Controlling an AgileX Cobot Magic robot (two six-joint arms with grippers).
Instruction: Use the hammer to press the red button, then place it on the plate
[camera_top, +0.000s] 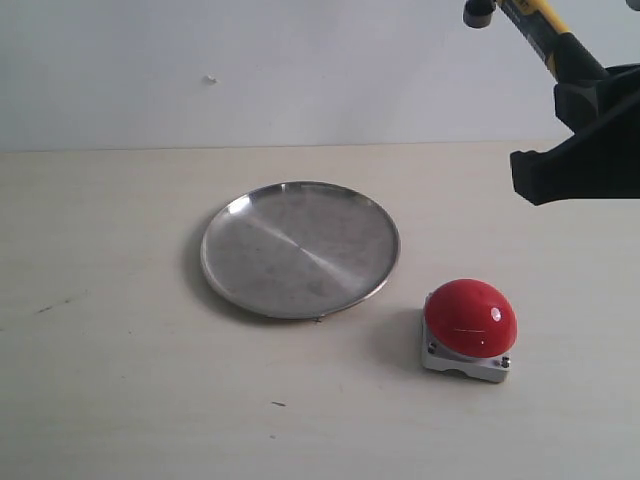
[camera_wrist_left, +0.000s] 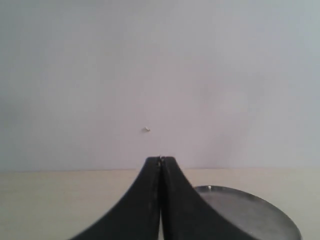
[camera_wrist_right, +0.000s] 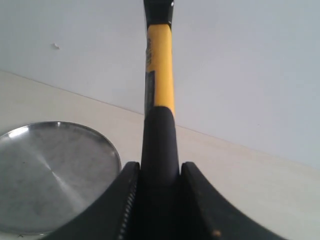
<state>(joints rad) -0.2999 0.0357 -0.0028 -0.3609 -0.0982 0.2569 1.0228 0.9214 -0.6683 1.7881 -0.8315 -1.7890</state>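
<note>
The hammer (camera_top: 545, 28) is held high at the upper right, its yellow shaft slanting up and left, the head mostly cut off by the frame top. My right gripper (camera_wrist_right: 160, 167) is shut on its black rubber handle (camera_wrist_right: 160, 145); in the exterior view that gripper (camera_top: 590, 140) hangs above and behind the red button (camera_top: 470, 315). The button sits on its grey base at the lower right of the table. The steel plate (camera_top: 300, 248) lies left of it, bare. My left gripper (camera_wrist_left: 160, 160) is shut with nothing in it, the plate (camera_wrist_left: 250, 212) well below and ahead to the right.
A pale wooden table (camera_top: 120, 380) carries the plate and button, with a white wall (camera_top: 250, 70) behind. A small mark (camera_top: 210, 80) shows on the wall. The left arm does not show in the exterior view.
</note>
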